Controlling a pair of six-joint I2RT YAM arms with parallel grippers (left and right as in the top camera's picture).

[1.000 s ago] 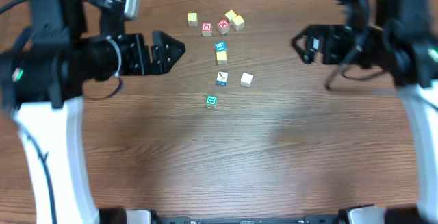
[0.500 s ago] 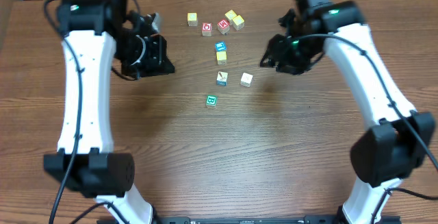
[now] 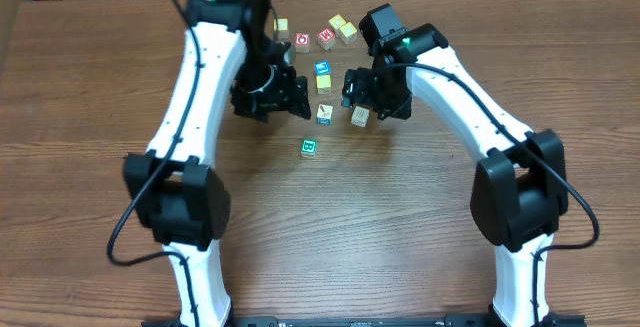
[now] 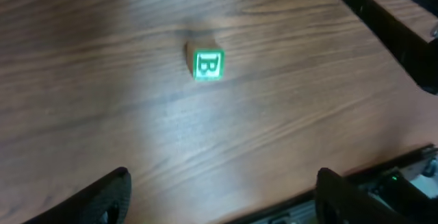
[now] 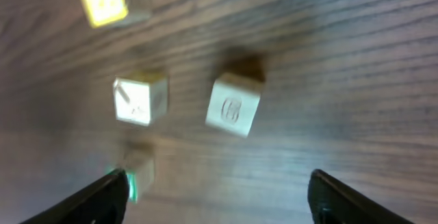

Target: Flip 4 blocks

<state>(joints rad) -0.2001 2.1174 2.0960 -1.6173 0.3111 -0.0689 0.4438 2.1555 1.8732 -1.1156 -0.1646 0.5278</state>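
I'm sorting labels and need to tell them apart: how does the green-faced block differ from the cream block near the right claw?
Colour: the green block shows a bright green top face with a pale letter. The cream block is pale with only a faint mark.
Place: the green block sits alone, nearer the arm bases. The cream block lies beside the white block, under the open right claw.
Both are small cubes resting on the table, and neither is held.

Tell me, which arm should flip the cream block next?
Right. The right gripper is open with the cream block just ahead of it; the left gripper faces the green block instead.
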